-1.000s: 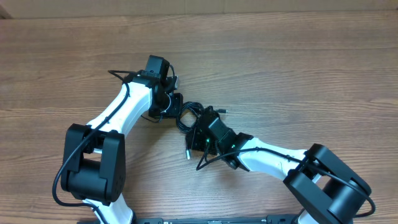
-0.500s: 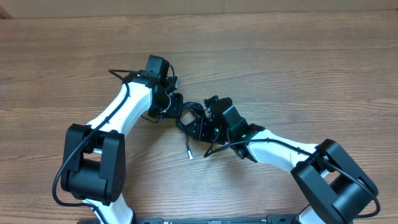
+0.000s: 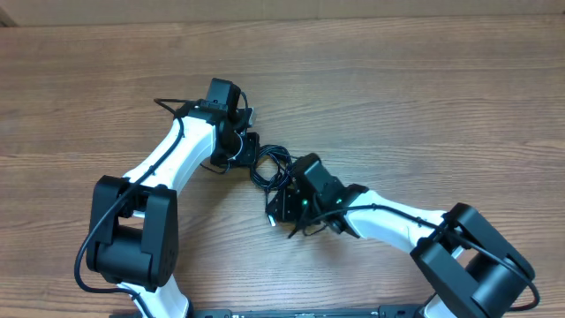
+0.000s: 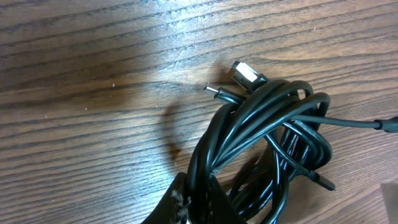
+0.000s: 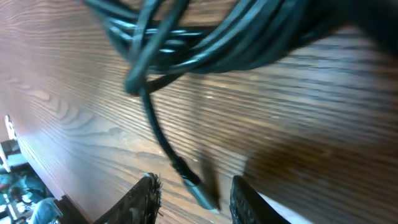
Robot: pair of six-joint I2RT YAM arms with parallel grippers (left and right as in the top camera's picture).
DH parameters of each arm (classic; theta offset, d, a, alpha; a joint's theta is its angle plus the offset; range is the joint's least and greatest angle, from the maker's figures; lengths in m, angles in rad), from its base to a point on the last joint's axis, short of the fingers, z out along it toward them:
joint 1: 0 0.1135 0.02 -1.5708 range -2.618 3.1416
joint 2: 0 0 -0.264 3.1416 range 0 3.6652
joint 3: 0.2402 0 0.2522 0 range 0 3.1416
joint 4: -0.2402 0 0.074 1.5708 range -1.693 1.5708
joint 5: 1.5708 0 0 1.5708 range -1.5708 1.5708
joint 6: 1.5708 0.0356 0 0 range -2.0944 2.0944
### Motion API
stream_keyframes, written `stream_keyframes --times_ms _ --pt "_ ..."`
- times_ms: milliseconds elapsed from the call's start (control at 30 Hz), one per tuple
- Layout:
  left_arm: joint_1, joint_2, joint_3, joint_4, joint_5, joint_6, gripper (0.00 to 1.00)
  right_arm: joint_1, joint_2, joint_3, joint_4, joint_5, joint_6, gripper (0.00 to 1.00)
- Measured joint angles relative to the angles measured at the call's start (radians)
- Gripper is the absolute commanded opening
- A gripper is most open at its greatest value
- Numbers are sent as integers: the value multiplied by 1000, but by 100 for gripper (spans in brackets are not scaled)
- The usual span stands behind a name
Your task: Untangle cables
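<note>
My left gripper (image 3: 247, 148) was clamped on the cables (image 4: 261, 137), anchoring the bundle just ahead of it; my right gripper (image 5: 196, 190) stood part open, gripping nothing; a loose plug end (image 5: 191, 182) lay between its fingers, apparently placed for pulling free.

Table: brown wood-grain top (image 3: 424, 97), lying under the left gripper (image 3: 250, 148) and right gripper (image 3: 281, 210) and spreading out on all sides of them.
Pale strip: lighter band (image 3: 353, 9) along the table's far edge, well beyond both grippers.
Background clutter: teal and dark shapes (image 5: 15, 186) past the table edge, off to one side of the right gripper; too blurred to name.
</note>
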Motion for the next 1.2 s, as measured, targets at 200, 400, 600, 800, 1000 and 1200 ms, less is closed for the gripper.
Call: stream_keyframes --times_ms 200,400,600,800,1000,1200 --pt "0 0 0 3 0 0 11 21 0 0 21 37 -2 42" --pt "0 0 0 3 0 0 11 28 0 0 39 64 -3 24" --pt "0 0 0 3 0 0 11 49 0 0 54 82 -5 25" --pt "0 0 0 3 0 0 11 49 0 0 63 89 -5 22" --pt "0 0 0 3 0 0 11 49 1 0 73 90 -5 17" --pt "0 0 0 4 0 0 12 49 3 0 74 90 -7 18"
